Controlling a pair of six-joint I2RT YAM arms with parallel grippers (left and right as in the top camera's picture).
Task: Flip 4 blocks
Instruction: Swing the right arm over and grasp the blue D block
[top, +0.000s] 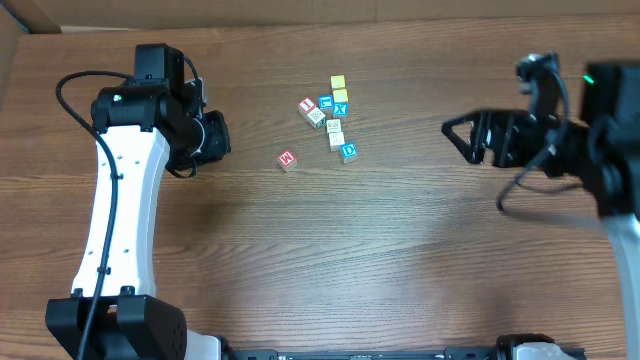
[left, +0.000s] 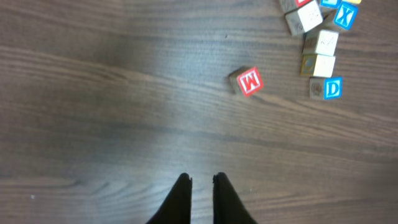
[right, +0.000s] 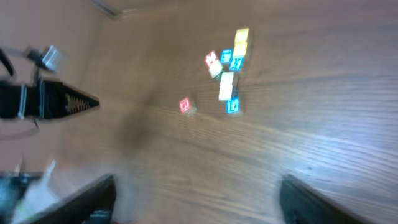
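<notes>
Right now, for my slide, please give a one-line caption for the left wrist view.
Shut, empty left gripper faces a lone red block, apart from the block cluster at upper right.

Straight ahead of your left gripper (left: 201, 179) the bare table (left: 93, 112) is free, and the first thing in the way is the red W block (left: 249, 81), standing alone ahead and slightly right. Farther ahead-right, the blue D block (left: 333, 88), two cream blocks (left: 318, 55) and the blue X cube (left: 345, 15) crowd tight together, with no finger-wide gaps. Your right gripper (top: 447, 128) has unobstructed wood up to that cluster.
</notes>
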